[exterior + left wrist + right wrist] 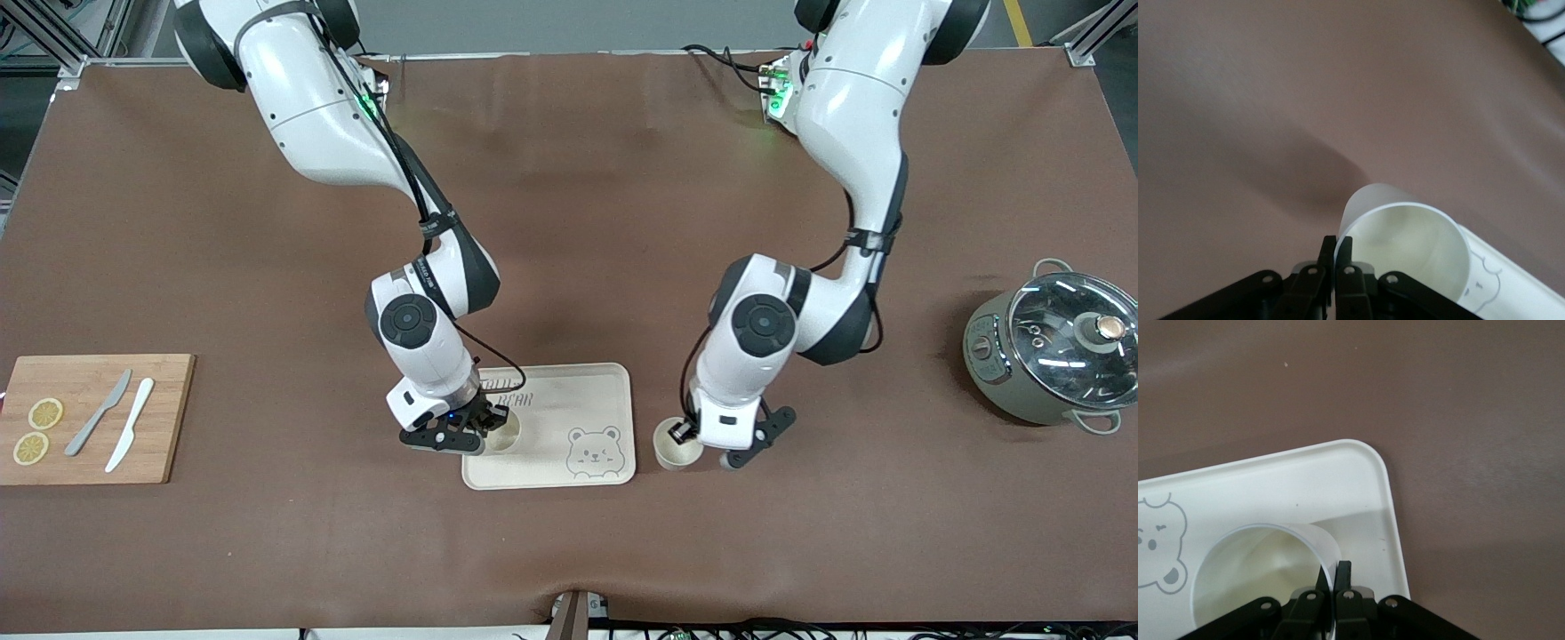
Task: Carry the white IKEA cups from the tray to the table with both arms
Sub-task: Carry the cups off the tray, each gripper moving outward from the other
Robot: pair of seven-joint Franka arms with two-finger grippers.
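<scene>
One white cup (507, 438) (1251, 577) stands in the corner of the bear-printed tray (569, 396) (1305, 480) toward the right arm's end. My right gripper (487, 425) (1335, 572) is shut on its rim, one finger inside and one outside the wall. The other white cup (673, 454) (1405, 247) is held in the air above the brown table just off the tray's edge (1518, 293), toward the left arm's end. My left gripper (685, 433) (1337, 248) is shut on that cup's rim in the same way. Both arms reach down steeply over their cups.
A wooden cutting board (164, 418) with two lemon slices (37, 430), a grey knife (98, 412) and a white knife (130, 425) lies at the right arm's end. A grey pot with a glass lid (1058, 347) stands at the left arm's end.
</scene>
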